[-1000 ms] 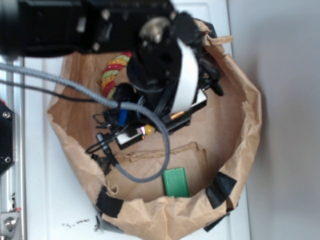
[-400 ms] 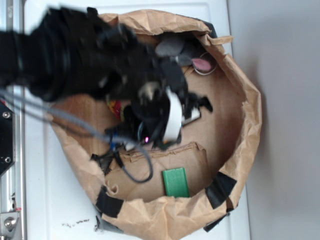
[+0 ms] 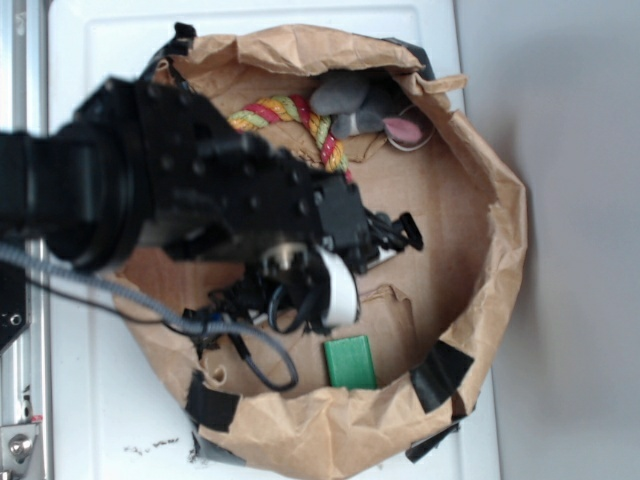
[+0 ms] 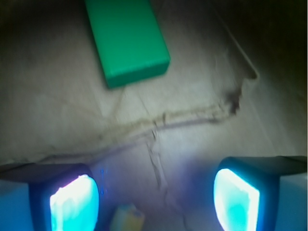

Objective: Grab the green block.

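**Wrist view: our claw is open and the block is just ahead**

In the wrist view we see the block (image 4: 127,41) lying flat on the brown paper (image 4: 192,86). It sits ahead of our claw (image 4: 155,195) and a bit to one side. The two fingers (image 4: 74,204) glow blue at the bottom of the picture. They stand wide apart, and there is only paper and a small yellowish thing between them. So the claw is open and holds nothing.

In the outside view the block (image 3: 350,362) lies near the front wall of the paper bag (image 3: 490,260). A rope (image 3: 300,115) and a gray toy (image 3: 355,105) lie at the far side, well apart from the block. Our arm (image 3: 200,200) hangs over the middle of the bag.

We think we are at the reaching step. The grab is not done yet.

Next we need to bring the claw over the block, so a finger sits on each side of it. The block is turned a little, so we may need to twist the claw to match. Then we go down and squeeze. The bag wall is close, so we must take care not to bump it.
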`<state>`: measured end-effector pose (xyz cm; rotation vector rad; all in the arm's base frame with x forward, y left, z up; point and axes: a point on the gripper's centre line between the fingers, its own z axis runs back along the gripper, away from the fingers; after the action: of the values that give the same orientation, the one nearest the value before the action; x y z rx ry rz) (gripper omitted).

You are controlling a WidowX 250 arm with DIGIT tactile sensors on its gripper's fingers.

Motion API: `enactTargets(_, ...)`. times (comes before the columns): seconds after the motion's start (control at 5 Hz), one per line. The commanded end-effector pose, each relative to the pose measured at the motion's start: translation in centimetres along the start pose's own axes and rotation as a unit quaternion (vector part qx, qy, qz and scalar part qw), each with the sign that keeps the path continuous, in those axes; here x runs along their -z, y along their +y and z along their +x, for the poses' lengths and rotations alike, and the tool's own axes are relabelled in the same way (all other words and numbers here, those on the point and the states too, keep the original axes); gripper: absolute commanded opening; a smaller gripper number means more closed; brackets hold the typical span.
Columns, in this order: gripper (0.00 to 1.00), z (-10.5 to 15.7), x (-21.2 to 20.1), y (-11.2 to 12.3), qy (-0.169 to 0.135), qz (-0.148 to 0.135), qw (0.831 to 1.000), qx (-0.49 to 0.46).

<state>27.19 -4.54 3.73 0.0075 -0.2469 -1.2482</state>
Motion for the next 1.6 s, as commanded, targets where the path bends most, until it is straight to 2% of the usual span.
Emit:
enactTargets(0.0, 1.0, 4.8, 0.4, -0.7, -0.002, -0.026, 0.999, 0.02)
enactTargets(0.2, 1.0, 5.5, 1.1, -0.2, -0.004, -0.049, 0.999, 0.016)
enactTargets(0.6, 1.0, 5.9, 2.1, 0.7, -0.021, -0.022, 0.999, 0.016)
enactTargets(0.8, 1.0, 5.3, 1.9, 1.6, -0.044, -0.018, 0.998, 0.037)
enactTargets(1.0, 1.0, 4.5, 1.8, 2.0, -0.062, -0.035, 0.995, 0.074)
enactTargets(1.2, 0.82, 4.0, 2.1, 2.4, -0.072, -0.056, 0.992, 0.087)
enactTargets(1.4, 0.0, 4.0, 2.0, 2.6, -0.072, -0.055, 0.993, 0.08)
